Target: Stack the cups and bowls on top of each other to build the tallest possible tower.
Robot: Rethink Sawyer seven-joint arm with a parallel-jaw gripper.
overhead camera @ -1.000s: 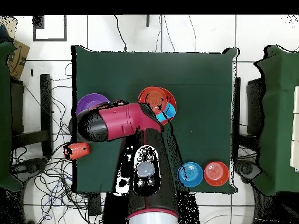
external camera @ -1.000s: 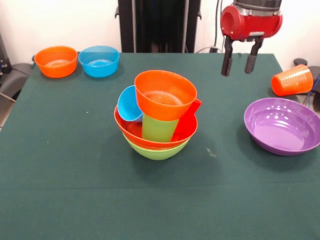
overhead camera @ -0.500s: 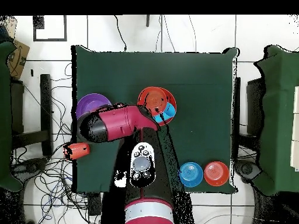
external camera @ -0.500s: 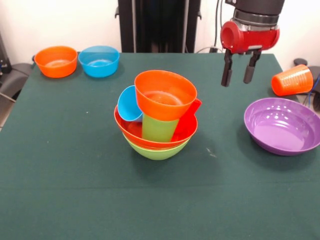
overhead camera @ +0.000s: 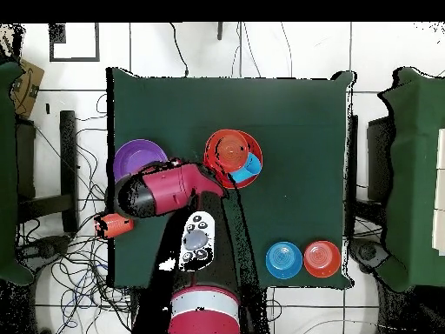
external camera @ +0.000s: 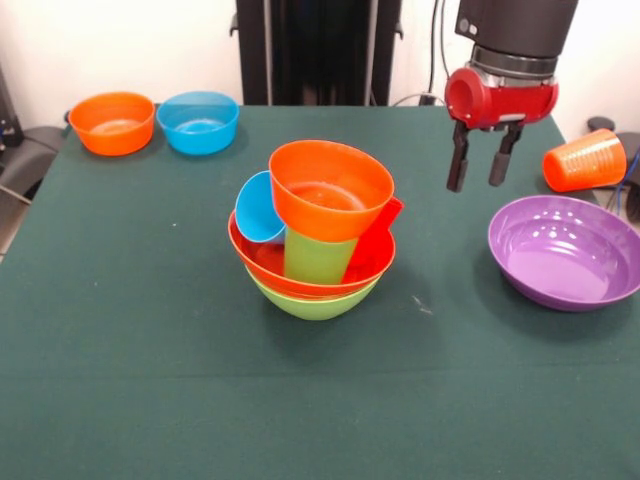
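Tower (external camera: 315, 232) of 3 bowls and 3 cups mid-worktop (external camera: 150, 330), end effector (external camera: 479, 168) released and empty, raised near purple bowl (external camera: 565, 252).

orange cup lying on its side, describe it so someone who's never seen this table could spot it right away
In the front view, start at the large purple bowl on the green table's right side. Just behind it, at the table's edge, lies the orange cup, tipped over. It is the only cup outside the central tower.

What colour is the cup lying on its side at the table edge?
Orange cup; the front view shows it best.
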